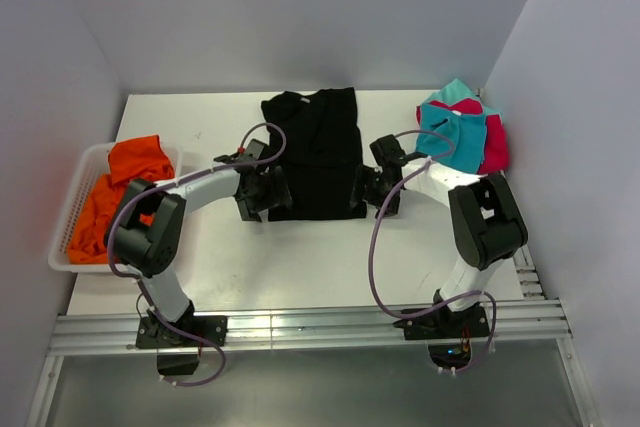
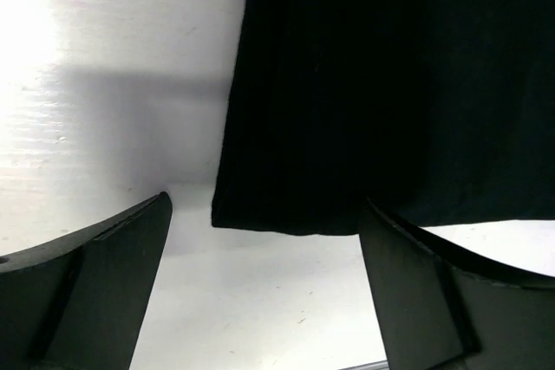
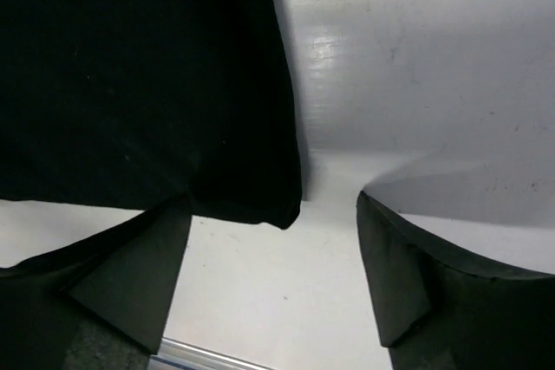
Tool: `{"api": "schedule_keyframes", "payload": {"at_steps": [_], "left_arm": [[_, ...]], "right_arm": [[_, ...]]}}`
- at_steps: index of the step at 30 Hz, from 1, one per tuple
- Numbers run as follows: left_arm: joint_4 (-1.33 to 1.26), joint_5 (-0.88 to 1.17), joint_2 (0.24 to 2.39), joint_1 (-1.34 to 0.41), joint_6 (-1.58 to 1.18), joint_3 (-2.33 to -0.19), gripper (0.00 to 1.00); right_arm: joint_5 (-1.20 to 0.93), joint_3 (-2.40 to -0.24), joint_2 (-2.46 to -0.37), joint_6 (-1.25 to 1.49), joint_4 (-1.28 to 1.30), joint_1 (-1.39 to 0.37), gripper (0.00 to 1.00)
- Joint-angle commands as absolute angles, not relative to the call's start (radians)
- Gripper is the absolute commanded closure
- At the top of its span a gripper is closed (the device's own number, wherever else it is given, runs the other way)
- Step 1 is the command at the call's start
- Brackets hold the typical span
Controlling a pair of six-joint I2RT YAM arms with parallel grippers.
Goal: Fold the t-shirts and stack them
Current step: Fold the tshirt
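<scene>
free: bare table nearside | obstacles: basket left edge, shirt pile far right corner

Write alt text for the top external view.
A black cloth t-shirt lies on the white table, with the left gripper and right gripper at its near corners. An orange shirt sits in a white plastic basket; teal and pink-red shirts lie far right.

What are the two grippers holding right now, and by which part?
Nothing is held. The left gripper and the right gripper both stand open at the near corners of the black t-shirt.
</scene>
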State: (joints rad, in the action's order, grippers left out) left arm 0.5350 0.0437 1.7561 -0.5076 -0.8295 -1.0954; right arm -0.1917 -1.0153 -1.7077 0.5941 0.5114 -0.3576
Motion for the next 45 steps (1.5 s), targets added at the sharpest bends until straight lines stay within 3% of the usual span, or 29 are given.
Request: {"api": "schedule_keyframes", "payload": {"at_steps": [1,5,6,9,10,11,13,16,18,23,33,38,45], "left_arm": [[0.476,0.078,1.761,-0.508,-0.833,-1.105,0.07],[0.454,0.095,1.769,-0.511,-0.828,-1.078,0.11],[0.453,0.095,1.776,-0.509,-0.824,-1.077,0.12],[0.442,0.100,1.782,-0.509,-0.821,-1.068,0.19],[0.439,0.104,1.782,-0.509,-0.821,-1.066,0.21],[0.433,0.106,1.782,-0.509,-0.819,-1.063,0.29],[0.428,0.109,1.787,-0.511,-0.818,-1.060,0.43],[0.425,0.101,1.793,-0.511,-0.811,-1.055,0.93],[0.423,0.103,1.789,-0.511,-0.807,-1.048,1.00],[0.445,0.097,1.723,-0.511,-0.792,-1.000,1.00],[0.733,0.011,1.226,-0.540,-0.810,-0.876,1.00],[0.909,-0.021,1.121,-0.538,-0.834,-0.987,1.00],[0.983,-0.061,1.199,-0.535,-0.807,-1.199,1.00]], "right_arm": [[-0.166,-1.043,-1.724,0.618,0.471,-0.362,0.18],[-0.158,-1.042,-1.741,0.621,0.465,-0.362,0.34],[-0.156,-1.039,-1.741,0.623,0.465,-0.361,0.47],[-0.150,-1.022,-1.740,0.633,0.459,-0.362,0.74],[-0.147,-1.019,-1.738,0.634,0.459,-0.362,0.77],[-0.140,-1.016,-1.740,0.634,0.463,-0.362,0.89],[-0.123,-1.020,-1.746,0.634,0.474,-0.362,1.00],[-0.104,-1.025,-1.756,0.630,0.489,-0.362,1.00],[-0.104,-1.017,-1.747,0.630,0.489,-0.362,1.00],[-0.097,-0.980,-1.660,0.617,0.538,-0.362,1.00],[-0.063,-0.864,-1.177,0.597,0.835,-0.364,1.00],[-0.060,-0.888,-1.013,0.635,0.972,-0.364,1.00],[-0.029,-1.025,-1.054,0.618,1.029,-0.362,1.00]]}}
